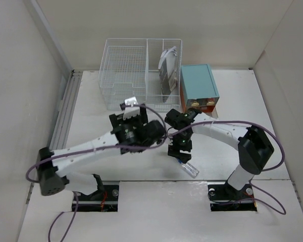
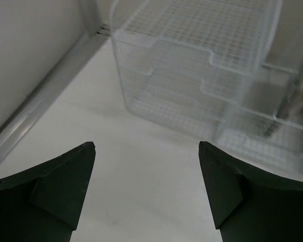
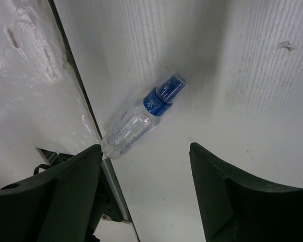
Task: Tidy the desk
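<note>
The white desk (image 1: 91,121) carries a small clear bottle with a blue cap (image 1: 186,166) lying on its side near the front edge. In the right wrist view the bottle (image 3: 139,123) lies just ahead of my open, empty right gripper (image 3: 145,151), close to the left finger. In the top view the right gripper (image 1: 179,151) hangs right over the bottle. My left gripper (image 2: 146,148) is open and empty above bare desk, facing the white wire basket (image 2: 202,70). In the top view the left gripper (image 1: 133,110) sits just in front of that basket (image 1: 126,75).
The wire basket's right compartment holds upright papers or booklets (image 1: 166,68). A teal drawer box (image 1: 198,86) stands to its right. A metal rail (image 1: 65,111) runs along the desk's left edge. A dark seam (image 3: 76,80) marks the desk's front edge beside the bottle.
</note>
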You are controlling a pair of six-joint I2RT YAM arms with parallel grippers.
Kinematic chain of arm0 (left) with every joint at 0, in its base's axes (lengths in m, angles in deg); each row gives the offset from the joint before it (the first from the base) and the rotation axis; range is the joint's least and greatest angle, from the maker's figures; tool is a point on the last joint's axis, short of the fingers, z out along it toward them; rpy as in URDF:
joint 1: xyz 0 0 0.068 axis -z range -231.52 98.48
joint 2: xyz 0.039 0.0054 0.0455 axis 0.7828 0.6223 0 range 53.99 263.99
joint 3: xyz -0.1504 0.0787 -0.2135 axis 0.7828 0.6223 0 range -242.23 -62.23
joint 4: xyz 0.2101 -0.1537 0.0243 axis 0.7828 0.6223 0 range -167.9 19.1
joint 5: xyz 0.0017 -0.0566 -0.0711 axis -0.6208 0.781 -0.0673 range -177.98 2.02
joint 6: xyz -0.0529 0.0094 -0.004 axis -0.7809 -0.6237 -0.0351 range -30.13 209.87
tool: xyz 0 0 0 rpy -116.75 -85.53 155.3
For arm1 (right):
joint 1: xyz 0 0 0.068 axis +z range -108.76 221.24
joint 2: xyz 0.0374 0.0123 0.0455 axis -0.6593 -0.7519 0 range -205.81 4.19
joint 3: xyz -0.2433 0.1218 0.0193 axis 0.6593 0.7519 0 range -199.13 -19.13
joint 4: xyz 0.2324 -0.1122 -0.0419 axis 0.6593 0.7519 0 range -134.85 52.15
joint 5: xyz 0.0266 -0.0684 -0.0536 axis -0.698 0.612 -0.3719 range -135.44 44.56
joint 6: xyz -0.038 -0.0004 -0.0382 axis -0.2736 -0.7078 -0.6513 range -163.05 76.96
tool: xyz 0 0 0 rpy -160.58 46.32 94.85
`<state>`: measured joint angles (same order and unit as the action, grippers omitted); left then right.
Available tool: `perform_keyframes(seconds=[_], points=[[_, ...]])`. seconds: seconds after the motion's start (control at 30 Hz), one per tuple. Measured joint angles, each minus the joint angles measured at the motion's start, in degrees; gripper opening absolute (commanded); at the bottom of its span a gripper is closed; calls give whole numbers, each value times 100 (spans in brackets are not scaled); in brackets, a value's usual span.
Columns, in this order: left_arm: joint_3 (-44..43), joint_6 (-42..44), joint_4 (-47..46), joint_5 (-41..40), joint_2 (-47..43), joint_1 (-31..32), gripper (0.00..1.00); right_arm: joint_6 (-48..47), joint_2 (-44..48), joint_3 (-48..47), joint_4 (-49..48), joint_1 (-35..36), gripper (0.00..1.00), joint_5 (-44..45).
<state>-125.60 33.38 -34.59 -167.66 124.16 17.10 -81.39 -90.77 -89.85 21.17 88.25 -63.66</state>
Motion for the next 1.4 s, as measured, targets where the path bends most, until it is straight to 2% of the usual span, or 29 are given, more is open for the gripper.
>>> perform_keyframes(seconds=[0.1,0.2,0.3,0.37,0.5,0.63,0.83,1.03,1.4], points=[[-1049,-442,911,-140,796,-837,82,245,-59,-17,2,-50,76,26],[-1569,-529,1303,-203,942,-1261,85,439,-199,-164,-7,-92,76,61],[-2009,-236,1213,-286,940,-1390,87,619,-479,-461,-39,-210,76,-9],[-2109,490,586,-197,868,-1541,88,793,-688,-710,-57,-348,76,-225],[-1561,2312,-1488,1145,181,-2463,87,1268,-802,-844,-304,-511,76,-424],[-1388,3062,-2205,2297,-531,-3338,87,1764,-739,-638,-627,-501,76,-304],[-1202,3412,-2629,3593,-857,-3659,87,2256,-546,-190,-898,-455,76,201],[-553,3528,-2566,4485,-922,-4083,87,2361,-785,-393,-857,-144,76,721],[-160,3733,-2645,5128,-1362,-4465,87,2020,-1397,-874,-461,588,74,1303]])
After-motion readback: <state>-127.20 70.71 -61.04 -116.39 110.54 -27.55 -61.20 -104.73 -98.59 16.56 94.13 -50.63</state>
